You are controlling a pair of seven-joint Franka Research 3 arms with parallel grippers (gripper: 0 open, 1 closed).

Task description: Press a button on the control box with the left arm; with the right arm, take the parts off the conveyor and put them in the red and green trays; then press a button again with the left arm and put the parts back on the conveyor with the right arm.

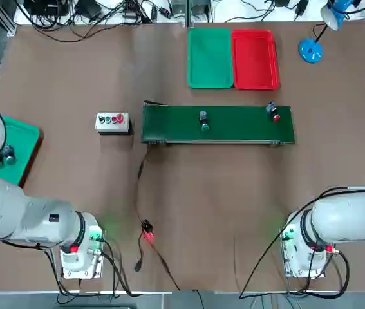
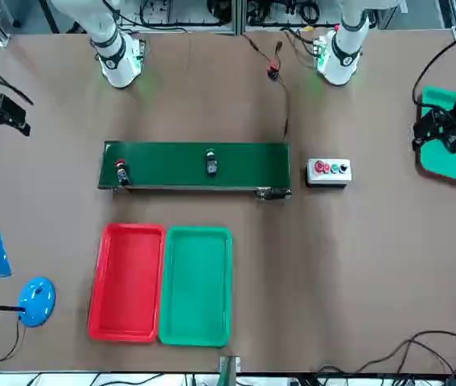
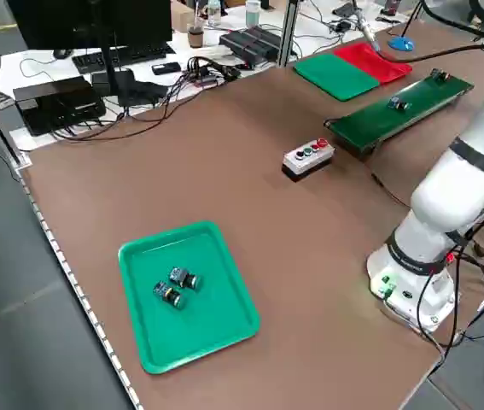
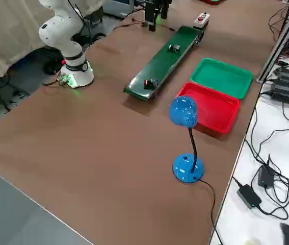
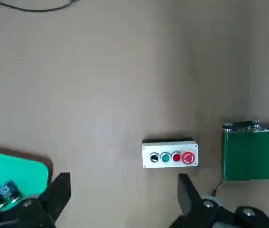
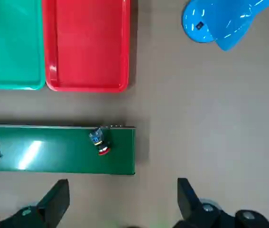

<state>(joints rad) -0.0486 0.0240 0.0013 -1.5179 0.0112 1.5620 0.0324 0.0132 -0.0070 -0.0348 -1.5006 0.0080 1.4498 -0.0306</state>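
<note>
Conveyor (image 1: 233, 124) lengthwise across table (image 1: 73, 180)

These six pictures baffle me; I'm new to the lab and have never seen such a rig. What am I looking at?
Two robot arms sit at one brown table. The pictures show it from overhead, from across the table, from each side, and from a camera on each wrist. In the middle lies a green conveyor carrying two small parts, one green-tipped and one red-tipped. Behind it are an empty green tray and red tray. Beside the belt is a control box with buttons. The left gripper and right gripper are both open, holding nothing.
</note>
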